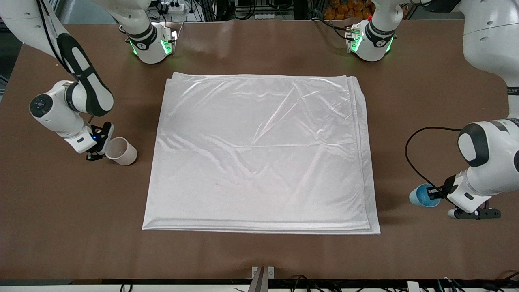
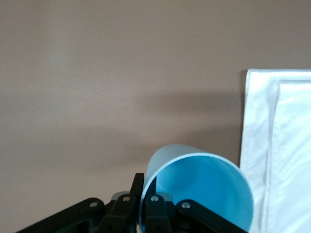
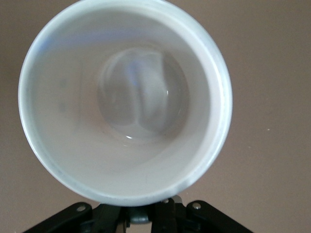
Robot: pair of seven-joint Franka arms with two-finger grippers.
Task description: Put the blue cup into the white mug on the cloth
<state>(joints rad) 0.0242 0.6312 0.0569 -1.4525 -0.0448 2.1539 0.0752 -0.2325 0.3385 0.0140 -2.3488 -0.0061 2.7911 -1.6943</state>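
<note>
Both cups off the cloth [image 1: 259, 154]: right gripper [image 1: 97, 147] pinches white mug [image 1: 121, 151], left gripper [image 1: 437, 194] pinches blue cup [image 1: 423, 196]; seat mug upright on cloth first, then lower cup squarely

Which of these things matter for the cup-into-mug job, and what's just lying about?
In the job:
- blue cup, gripped by left claw
- white mug, gripped by right claw
- cloth, nothing on it yet

Lying about:
- nothing else on the table
</note>
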